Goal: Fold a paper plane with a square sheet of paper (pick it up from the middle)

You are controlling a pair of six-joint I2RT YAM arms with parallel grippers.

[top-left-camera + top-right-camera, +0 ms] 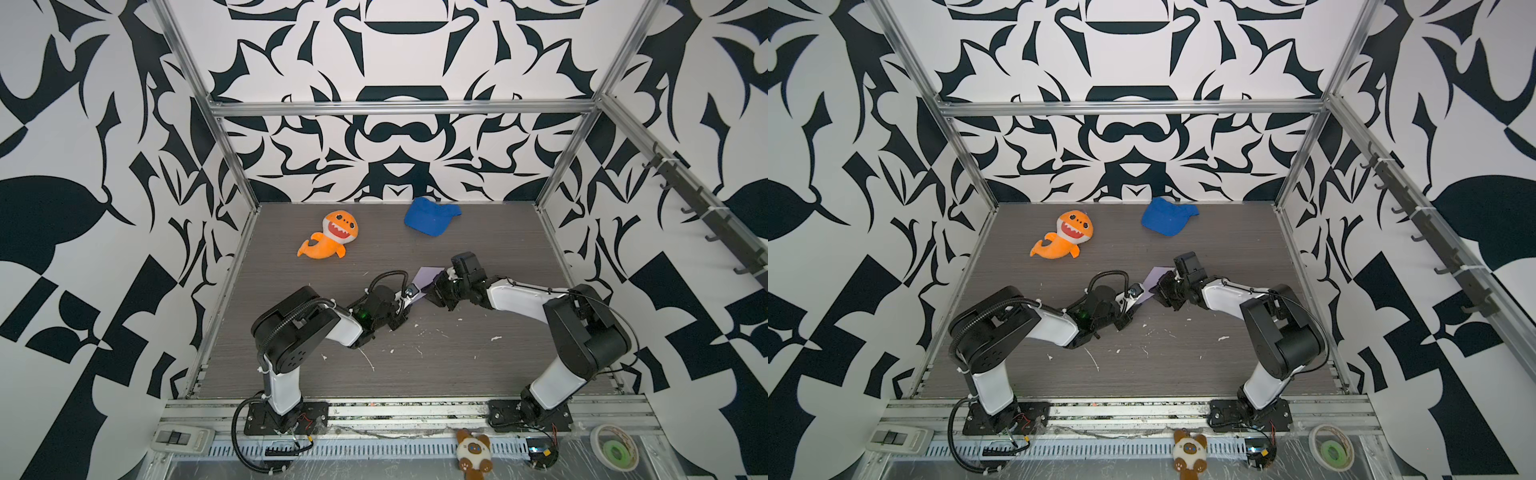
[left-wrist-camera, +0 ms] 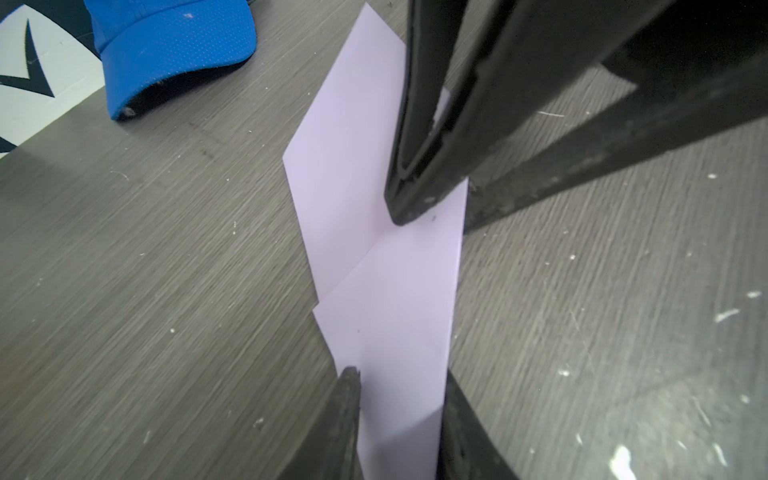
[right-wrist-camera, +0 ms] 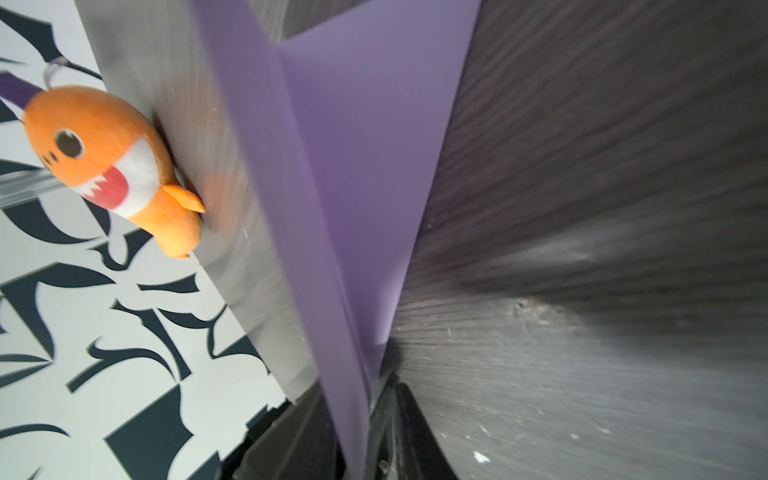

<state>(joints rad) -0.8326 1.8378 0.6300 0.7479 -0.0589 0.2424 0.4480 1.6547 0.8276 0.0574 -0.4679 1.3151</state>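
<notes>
The square sheet of paper (image 1: 428,276) (image 1: 1154,276) is pale lavender and folded into a narrow, creased strip in the middle of the grey table. No finished paper plane shows. My left gripper (image 1: 411,291) (image 2: 401,378) meets it from the left. Its jaws stand a little apart with the strip (image 2: 374,174) filling the gap between them. My right gripper (image 1: 435,286) (image 2: 434,220) comes in from the right at the strip's other end. In the blurred right wrist view the paper (image 3: 365,166) runs between those jaws (image 3: 361,399), which are slightly parted.
An orange plush shark (image 1: 332,237) (image 3: 112,166) lies at the back left. A blue cap (image 1: 430,216) (image 2: 166,54) sits at the back centre. White flecks dot the table near the front. A small plush toy (image 1: 473,453) and a tape roll (image 1: 615,451) rest beyond the front rail.
</notes>
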